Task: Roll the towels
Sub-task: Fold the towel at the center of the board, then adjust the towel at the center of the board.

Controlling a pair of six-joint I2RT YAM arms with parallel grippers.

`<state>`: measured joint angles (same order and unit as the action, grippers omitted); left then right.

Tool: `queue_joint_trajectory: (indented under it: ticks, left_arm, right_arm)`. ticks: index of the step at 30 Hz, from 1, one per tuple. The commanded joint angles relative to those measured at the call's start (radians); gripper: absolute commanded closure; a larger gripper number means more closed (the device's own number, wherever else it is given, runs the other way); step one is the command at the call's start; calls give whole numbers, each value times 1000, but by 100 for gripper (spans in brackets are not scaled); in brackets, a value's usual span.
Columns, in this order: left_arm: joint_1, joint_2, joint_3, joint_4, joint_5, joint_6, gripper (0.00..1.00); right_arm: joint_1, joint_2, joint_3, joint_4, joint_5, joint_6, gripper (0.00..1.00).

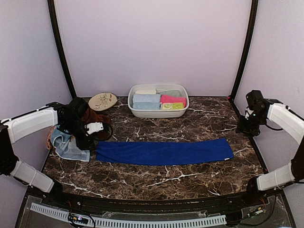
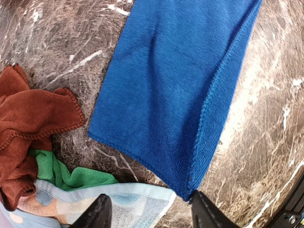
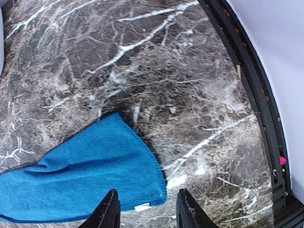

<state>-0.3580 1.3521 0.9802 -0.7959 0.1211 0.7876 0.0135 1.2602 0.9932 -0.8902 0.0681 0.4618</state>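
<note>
A royal blue towel (image 1: 164, 152) lies folded into a long flat strip across the middle of the table. My left gripper (image 2: 151, 214) is open just above its left end (image 2: 175, 95), one fingertip (image 2: 205, 213) at the towel's corner. Beside that end lies a pile: a rust-brown towel (image 2: 28, 123), a green towel (image 2: 61, 173) and a pale blue-and-peach towel (image 2: 118, 206). My right gripper (image 3: 147, 211) is open and empty over the strip's right end (image 3: 95, 175). In the top view the right gripper (image 1: 249, 124) hovers at the table's right edge.
A white oval tub (image 1: 158, 110) at the back holds several rolled towels, light blue, pink and green. A cream oval plate (image 1: 102, 100) with a leaf pattern sits at the back left. Black frame rails (image 3: 251, 85) border the table.
</note>
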Motion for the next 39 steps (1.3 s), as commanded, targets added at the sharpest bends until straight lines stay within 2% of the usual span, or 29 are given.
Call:
queue_joint_trajectory:
  ticks: [1,4,8,13,15,18,24,28,32,34,36,39]
  left_arm:
    - [1,-29,-33,-78,11,26,30]
    - [2,-57,-68,-81,-18,39,12]
    - [2,-78,-70,-102,-35,44,1]
    - [1,-95,-52,-70,-72,37,1]
    - [-2,-114,-110,46,-153,48,1]
    - [-6,-118,-215,317,-289,39,1]
    - [-17,-64,-304,497,-259,-22,1]
    - [-18,-88,-269,427,-190,-32,2]
    - [-16,-184,-275,311,-17,21,1]
    - [-17,-197,-284,275,27,26,1]
    - [-18,-183,-294,271,18,13,1]
    - [-17,-163,-317,281,-15,14,1]
  right_arm:
    - [24,37,23,52,-66,33,60]
    - [50,83,12,98,-99,45,60]
    - [69,140,3,158,-130,58,60]
    - [78,211,2,205,-143,57,59]
    - [83,232,-14,239,-165,61,59]
    - [102,274,-41,294,-207,74,59]
    - [156,315,-40,322,-182,100,60]
    - [208,272,33,297,-144,128,59]
    - [371,336,149,345,-212,211,58]
    - [457,400,199,409,-256,263,58]
    - [534,465,223,493,-298,310,58]
    - [640,579,283,527,-319,343,58]
